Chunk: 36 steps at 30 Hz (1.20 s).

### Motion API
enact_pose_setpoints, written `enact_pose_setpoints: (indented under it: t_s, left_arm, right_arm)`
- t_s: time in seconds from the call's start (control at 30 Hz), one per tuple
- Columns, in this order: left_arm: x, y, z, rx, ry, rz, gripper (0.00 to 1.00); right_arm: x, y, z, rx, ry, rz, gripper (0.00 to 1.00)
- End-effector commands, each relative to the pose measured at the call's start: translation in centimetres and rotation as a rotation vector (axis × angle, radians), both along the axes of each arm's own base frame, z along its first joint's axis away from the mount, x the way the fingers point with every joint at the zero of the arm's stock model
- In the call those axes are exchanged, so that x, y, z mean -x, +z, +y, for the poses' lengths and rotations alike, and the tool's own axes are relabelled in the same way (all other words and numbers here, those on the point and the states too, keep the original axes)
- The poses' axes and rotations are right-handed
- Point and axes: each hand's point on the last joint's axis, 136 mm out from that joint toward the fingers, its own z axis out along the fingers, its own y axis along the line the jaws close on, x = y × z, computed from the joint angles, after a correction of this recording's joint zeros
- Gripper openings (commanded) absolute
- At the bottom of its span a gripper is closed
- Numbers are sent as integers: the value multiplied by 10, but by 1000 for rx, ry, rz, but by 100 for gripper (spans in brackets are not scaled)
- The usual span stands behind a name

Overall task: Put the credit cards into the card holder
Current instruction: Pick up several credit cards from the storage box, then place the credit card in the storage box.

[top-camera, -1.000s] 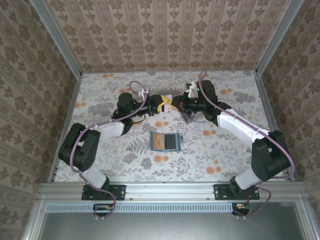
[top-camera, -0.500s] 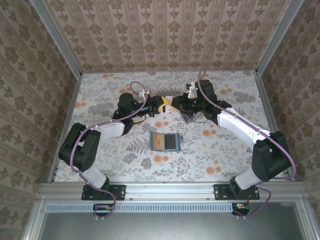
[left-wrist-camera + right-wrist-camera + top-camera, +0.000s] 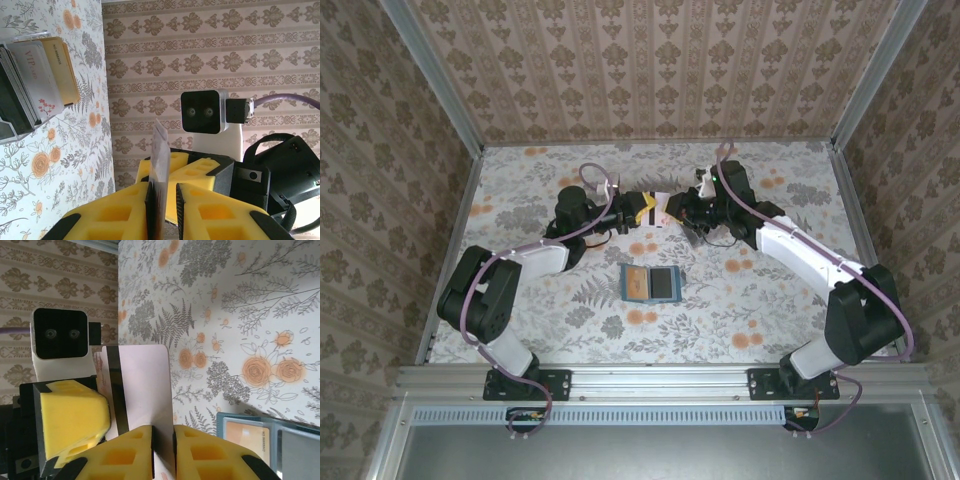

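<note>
At the back middle of the table my left gripper (image 3: 642,207) and right gripper (image 3: 666,208) meet tip to tip. A pink credit card (image 3: 145,385) with a dark stripe stands between them. My right gripper (image 3: 163,429) is slightly open around its lower edge. In the left wrist view the same card (image 3: 160,145) is edge-on in my left gripper (image 3: 164,186), which is partly open around it, with the card near one pad. The teal card holder (image 3: 667,283) lies open nearer the arms with a tan card in its left half. Its corner (image 3: 222,422) is in the right wrist view.
A dark-sided box (image 3: 12,107) holding a grey VIP card and a tan card sits on the floral table near the right gripper. Patterned walls close in the back and both sides. Bare floral tabletop (image 3: 760,300) lies around the holder.
Both grippers stay tip to tip at the back middle. The right one has edged slightly to the right. The card holder has not moved.
</note>
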Motion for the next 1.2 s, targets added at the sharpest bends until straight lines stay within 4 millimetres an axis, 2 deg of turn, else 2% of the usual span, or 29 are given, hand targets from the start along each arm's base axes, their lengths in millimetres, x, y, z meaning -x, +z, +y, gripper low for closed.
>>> enact_pose_setpoints:
  t_s: [0.0,0.07,0.23,0.37,0.5,0.6,0.73,0.83,0.97,1.17]
  left_arm:
    - [5,31,0,68,-13,-120,22]
    - [5,30,1,66,-11,-117,21]
    - [2,23,3,48,7,-105,16]
    - [-1,7,9,6,47,-68,11]
    - [-3,-16,19,-79,93,-18,5]
    - [-2,-32,28,-146,130,28,0]
    - [1,-50,35,-237,150,103,0]
    - [4,-54,40,-285,157,134,0]
    - [5,-53,47,-348,175,108,0]
    - [8,-49,49,-372,172,77,0]
  right_arm:
    - [7,-36,-32,154,-94,97,13]
    - [7,-37,-34,160,-100,99,9]
    - [6,-36,-41,175,-115,91,7]
    - [4,-31,-53,217,-133,69,6]
    - [-1,-15,-66,272,-120,-3,6]
    - [-8,-14,-82,412,-87,-62,6]
    - [-27,-28,-107,704,4,-135,6]
    - [-37,-40,-110,847,125,-164,5]
    - [-47,-54,-117,960,205,-161,5]
    - [-52,-71,-120,1027,279,-143,6]
